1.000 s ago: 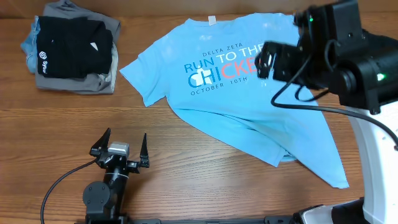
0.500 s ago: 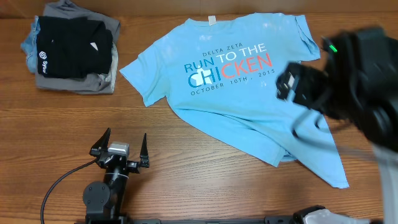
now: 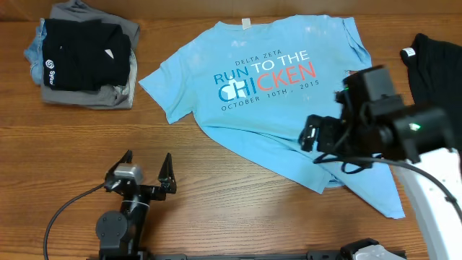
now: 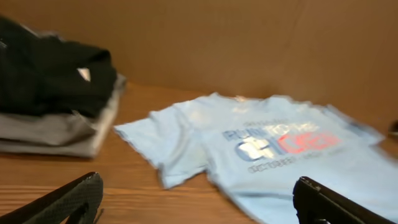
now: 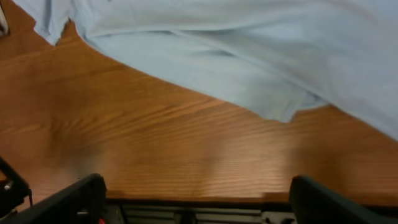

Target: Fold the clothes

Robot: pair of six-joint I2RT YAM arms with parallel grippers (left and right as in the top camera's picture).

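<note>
Shirt status: the blue T-shirt [image 3: 267,115] lay spread face up on the table [image 3: 238,209], collar toward the far edge and hem trailing toward the near right corner. Coral-red and white lettering showed across the chest. The lower hem was rumpled.

Right gripper [image 5: 196,186]: it hovered above the shirt's lower part, fingers set wide with nothing between them. Its wrist view showed the hem and bare wood below.

Left gripper [image 3: 148,156]: it sat at the near left of the table, well apart from the shirt, fingers likewise spread wide and empty.

From where I stood, a folded stack [image 3: 83,90] rested at the far left corner, with a black piece [image 3: 79,54] on top and grey and blue cloth under it. A black garment [image 3: 437,72], white tag [image 3: 410,52] at its edge, lay at the far right, near the shirt's sleeve.
</note>
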